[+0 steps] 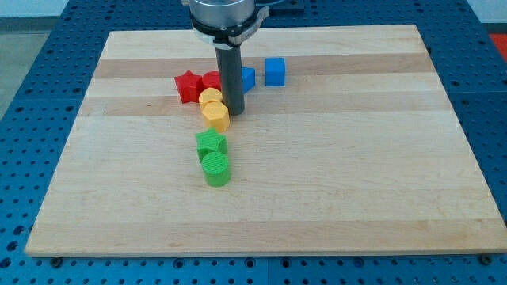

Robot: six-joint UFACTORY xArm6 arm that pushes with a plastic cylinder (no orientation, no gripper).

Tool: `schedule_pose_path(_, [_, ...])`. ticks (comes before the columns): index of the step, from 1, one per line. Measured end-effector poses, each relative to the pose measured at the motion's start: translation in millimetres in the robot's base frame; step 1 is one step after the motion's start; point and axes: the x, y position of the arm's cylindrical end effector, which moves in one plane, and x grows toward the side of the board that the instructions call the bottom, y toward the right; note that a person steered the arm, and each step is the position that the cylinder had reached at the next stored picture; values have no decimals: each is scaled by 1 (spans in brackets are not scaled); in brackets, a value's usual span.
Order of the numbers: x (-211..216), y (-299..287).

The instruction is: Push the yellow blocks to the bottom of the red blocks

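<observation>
Two red blocks sit near the view's top centre: a red star (188, 85) and a second red block (211, 81), partly hidden behind the rod. Two yellow blocks lie just below them: a round yellow one (210, 98) and a yellow hexagon (215, 115), touching each other. My tip (234, 112) stands right beside the yellow blocks, on their right side, touching or nearly touching the hexagon.
Two blue blocks sit right of the rod: one (248, 78) partly hidden behind it, and a blue cube (275, 71) further right. A green star (211, 143) and a green cylinder (215, 169) lie below the yellow blocks. The wooden board (380, 174) rests on a blue perforated table.
</observation>
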Motion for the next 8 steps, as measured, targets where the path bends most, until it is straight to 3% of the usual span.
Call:
schedule_pose_path(3, [16, 40])
schedule_pose_path(5, [51, -16])
schedule_pose_path(8, [37, -44])
